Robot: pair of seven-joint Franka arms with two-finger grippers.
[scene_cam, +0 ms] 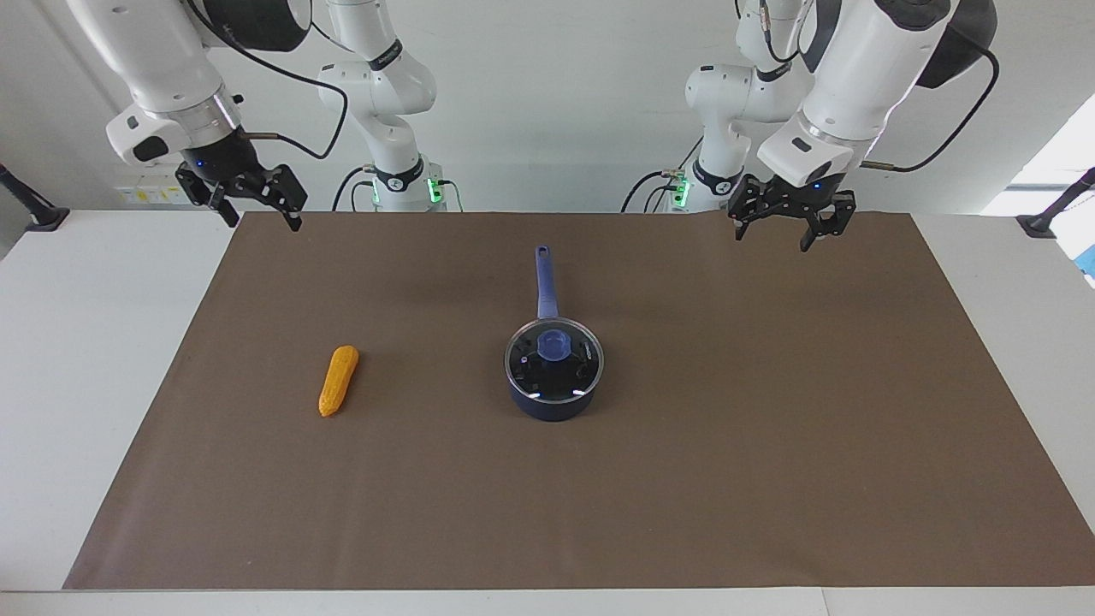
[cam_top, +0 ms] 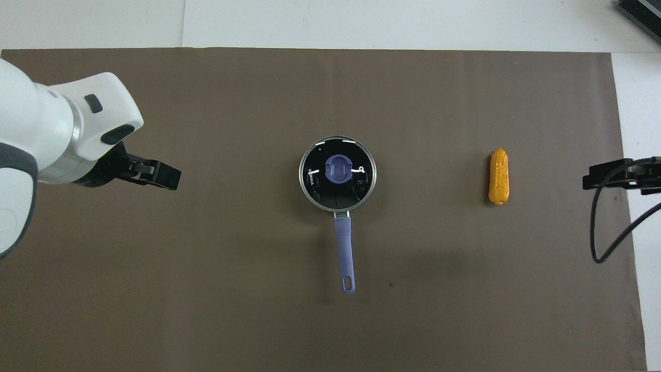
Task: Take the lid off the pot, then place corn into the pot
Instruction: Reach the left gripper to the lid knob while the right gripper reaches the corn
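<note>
The only writing that shows is a short white word printed on the glass lid [cam_top: 337, 174], near its rim on the side toward the left claw [cam_top: 162, 175]. In the overhead view it runs along the rim, turned sideways; it appears to be a brand name in capitals, but its letters are too small to make out with any certainty. The facing view shows the same white mark on the lid [scene_cam: 553, 359], no clearer there. A small white squiggle lies on the glass toward the right claw [cam_top: 599, 178]; it cannot be told whether that is print or glare.
</note>
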